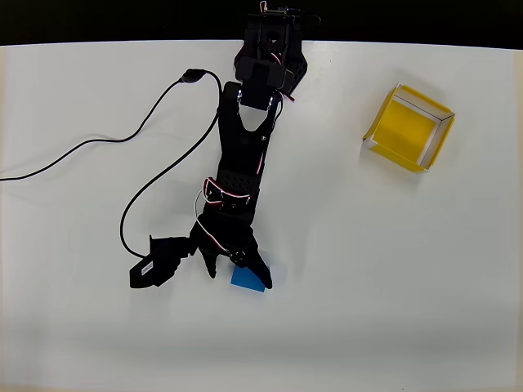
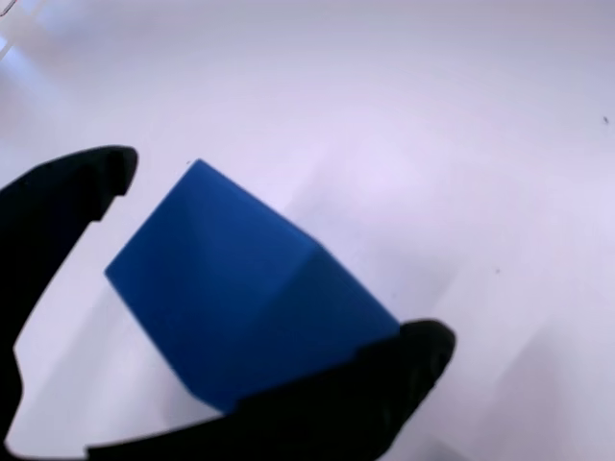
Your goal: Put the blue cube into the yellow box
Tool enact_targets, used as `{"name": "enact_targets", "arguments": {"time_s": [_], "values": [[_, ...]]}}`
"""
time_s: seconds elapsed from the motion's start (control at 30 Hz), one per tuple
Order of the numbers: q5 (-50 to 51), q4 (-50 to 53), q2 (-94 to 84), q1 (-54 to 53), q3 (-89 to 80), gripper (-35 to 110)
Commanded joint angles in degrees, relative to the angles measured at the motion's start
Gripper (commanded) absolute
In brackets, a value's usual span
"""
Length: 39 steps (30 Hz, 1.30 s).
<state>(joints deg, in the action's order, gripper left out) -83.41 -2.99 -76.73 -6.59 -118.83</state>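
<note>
The blue cube (image 1: 248,280) lies on the white table, near its front and a little left of centre in the overhead view. My black gripper (image 1: 237,276) is lowered over it, open, with one finger on each side. In the wrist view the blue cube (image 2: 245,288) sits tilted between the fingers of the gripper (image 2: 274,254). The lower right finger (image 2: 384,384) touches it. The left finger (image 2: 67,202) stands a small gap away. The yellow box (image 1: 406,129) stands open-topped and empty at the far right, well away from the cube.
A black cable (image 1: 147,114) loops over the table's left half, from the arm's wrist out to the left edge. A black part of the wrist (image 1: 155,263) juts out left of the gripper. Bare white table lies between the cube and the box.
</note>
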Motion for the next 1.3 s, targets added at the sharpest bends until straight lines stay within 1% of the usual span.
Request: {"name": "enact_targets", "arguments": {"time_s": [0.0,0.33,0.67,1.0,1.27], "values": [[-0.79,-1.49,-2.46,0.70,5.54,55],[-0.53,-0.53,-0.53,3.16,6.33,54],[-1.85,1.49,0.53,3.16,5.98,47],[-5.36,2.02,1.14,2.37,5.98,37],[-7.73,1.49,0.97,1.58,5.98,36]]}}
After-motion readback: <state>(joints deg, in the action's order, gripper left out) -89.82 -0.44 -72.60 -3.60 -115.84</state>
